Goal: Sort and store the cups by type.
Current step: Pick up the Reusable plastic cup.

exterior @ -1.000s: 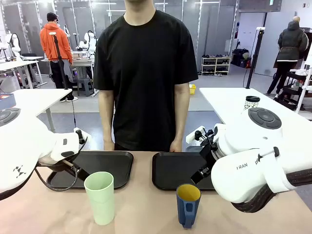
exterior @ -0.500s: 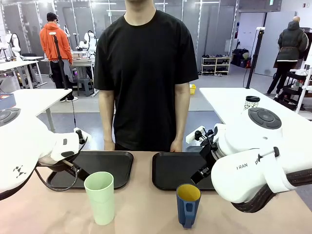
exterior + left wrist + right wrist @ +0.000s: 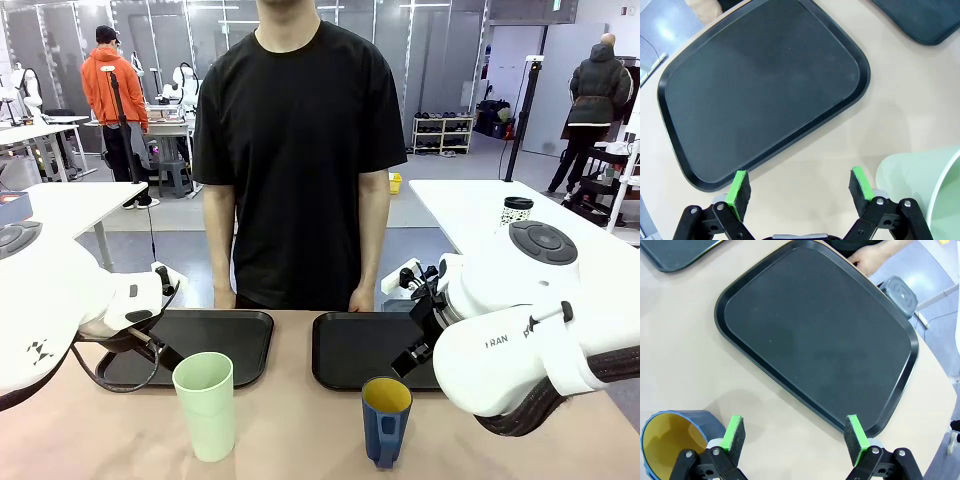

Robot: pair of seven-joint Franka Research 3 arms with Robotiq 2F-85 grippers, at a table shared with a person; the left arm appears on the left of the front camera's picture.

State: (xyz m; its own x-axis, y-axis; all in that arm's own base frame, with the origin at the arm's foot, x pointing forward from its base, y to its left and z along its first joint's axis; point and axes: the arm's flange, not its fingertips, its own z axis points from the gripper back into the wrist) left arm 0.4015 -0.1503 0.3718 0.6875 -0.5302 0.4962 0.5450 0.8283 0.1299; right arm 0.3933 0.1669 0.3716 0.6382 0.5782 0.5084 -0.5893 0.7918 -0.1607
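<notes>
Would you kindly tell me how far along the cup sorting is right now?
Nothing looks done: the tumbler and the mug stand on the table, on the robot's side of the left tray and right tray, both bare. Nothing is in hand: both arms' jaws are open and empty. Left: grasping each cup and storing it, presumably one type per tray.

Tall handleless plastic tumbler (image 3: 204, 405): plain pale mint green. Short handled mug (image 3: 386, 420): dark blue outside, yellow inside. Two rectangular trays (image 3: 230, 340) (image 3: 355, 350): plain black. Tabletop (image 3: 300, 430): tan. Finger pads (image 3: 738, 186): green.
</notes>
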